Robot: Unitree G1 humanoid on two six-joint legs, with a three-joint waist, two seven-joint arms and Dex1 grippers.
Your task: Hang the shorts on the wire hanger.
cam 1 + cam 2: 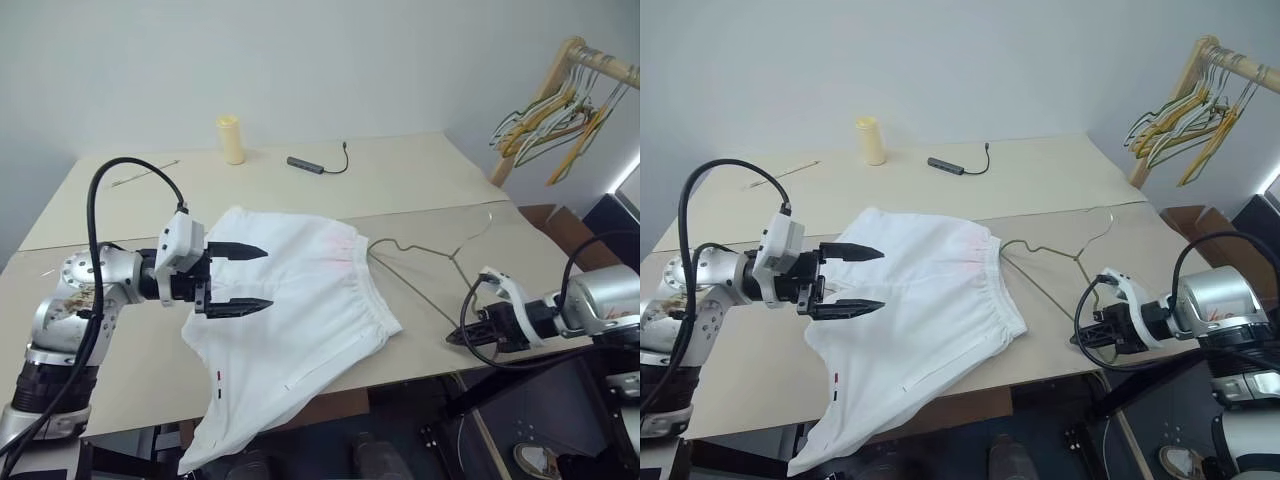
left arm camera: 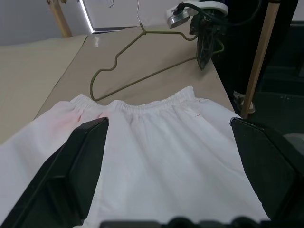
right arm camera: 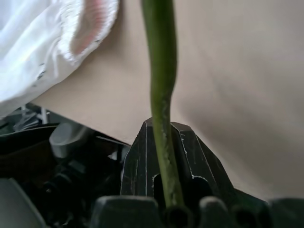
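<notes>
On your table (image 1: pixel 120 350) the far side carries a yellow cup (image 1: pixel 231 139), a dark cable (image 1: pixel 317 164) and a thin stick (image 1: pixel 143 172), all well apart from the work. At far right a wooden rack (image 1: pixel 560 75) holds bunched hangers (image 1: pixel 545 115), clear of both arms. Nothing stands between the grippers and the task's things.

Your left arm reaches in from the left, its gripper (image 1: pixel 238 279) pointing right and roughly level, with the fingers spread wide and nothing between them. Your right arm comes in at the near right edge, its gripper (image 1: pixel 462 336) tilted down toward the left and clamped on the hanger (image 1: pixel 440 252); the wrist view shows the green wire running between the closed fingers.

The shorts (image 1: pixel 300 300) lie flat mid-table, waistband to the right, one leg draping over the near edge. The open left fingers sit over the shorts' left part; whether they touch the cloth is hard to judge. The hanger lies just right of the waistband, hook pointing far.
</notes>
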